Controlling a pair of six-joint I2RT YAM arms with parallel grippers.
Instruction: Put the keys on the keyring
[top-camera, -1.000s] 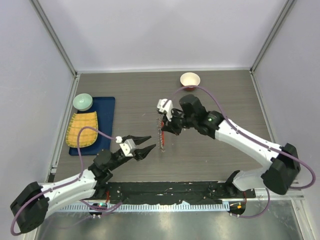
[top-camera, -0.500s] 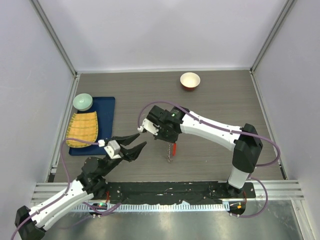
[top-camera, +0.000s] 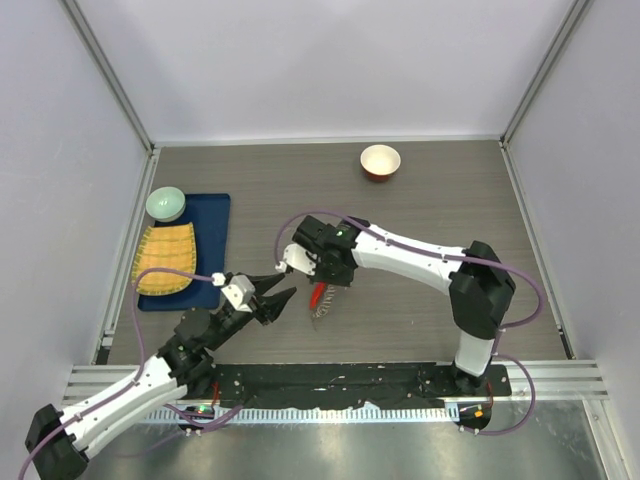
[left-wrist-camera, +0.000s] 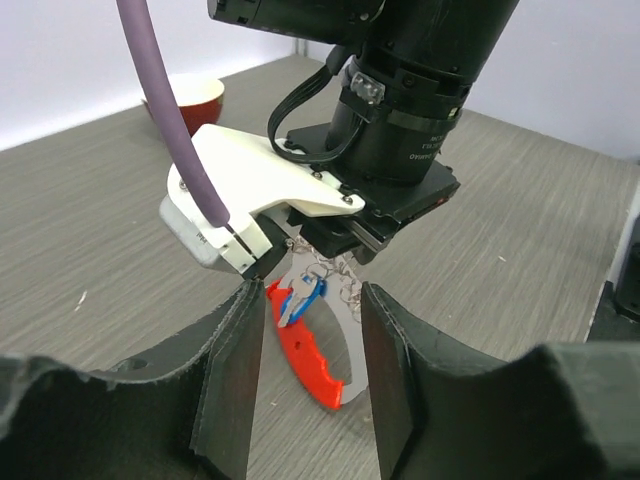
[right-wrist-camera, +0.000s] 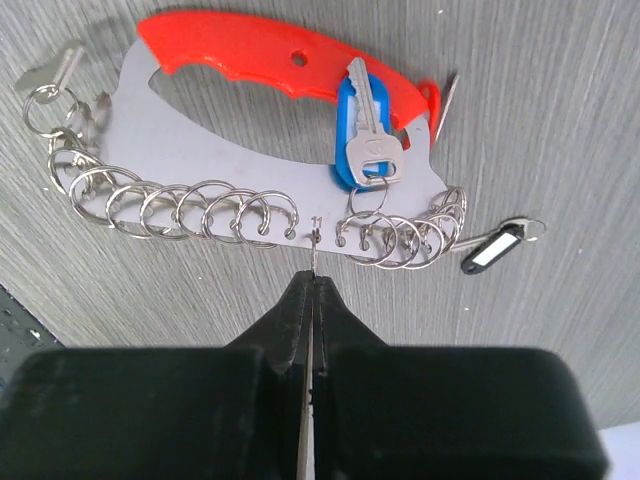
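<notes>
Mid-table, just ahead of my bases, my right claw (right-wrist-camera: 313, 285) is pinched tight on the keyring (right-wrist-camera: 230, 150), tips nipping its ringed edge about midway along the row of split rings (right-wrist-camera: 190, 212). That keyring is a silvery plate with a red grip bar (right-wrist-camera: 260, 55). It hangs under the claw, low over the wood table (top-camera: 450, 200); can't tell if it touches. The blue-headed key (right-wrist-camera: 362, 130) looks hooked on a ring and lies across the red bar. A black-and-white tag (right-wrist-camera: 493, 249) sits at one end of the rings, a silvery key (right-wrist-camera: 55, 72) at the other, and a small red piece (right-wrist-camera: 430, 98) beside the blue one. My left claw (top-camera: 284, 292) is just beside, fingers (left-wrist-camera: 235, 370) apart, framing the keyring, holding nothing. A red-rimmed bowl (top-camera: 380, 160) sits far back.
</notes>
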